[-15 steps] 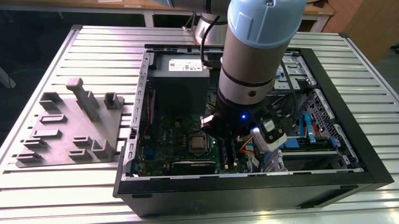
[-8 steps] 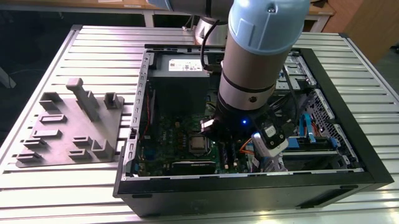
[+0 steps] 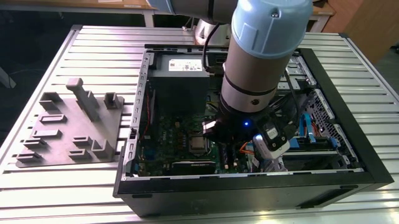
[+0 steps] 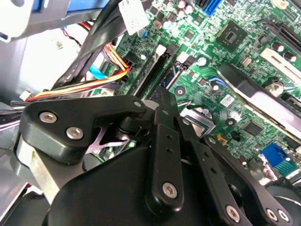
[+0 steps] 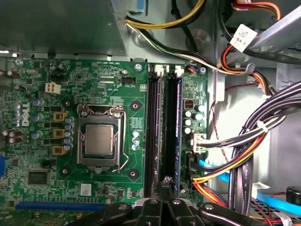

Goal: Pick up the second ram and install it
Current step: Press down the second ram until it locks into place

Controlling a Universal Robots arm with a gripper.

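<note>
— Two boards in the slots, then?
— Looks so. My gripper (image 5: 164, 186) has its jaws pinched together, nothing between them, tips over the slots' end. The second ram (image 5: 175, 127), I judge, stands in the slot nearer the cables (image 5: 235, 160), the other board (image 5: 153, 132) just beside it.
— What's left?
— Perhaps pressing home; I can't tell if it's latched.

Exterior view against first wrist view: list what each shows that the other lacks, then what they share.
Exterior view alone: the slatted table, the grey fixture plate, the arm reaching down into the computer case.

First wrist view alone: the bundled cables.

Both: the green motherboard and its processor socket, the memory slots, the gripper at their end.
</note>
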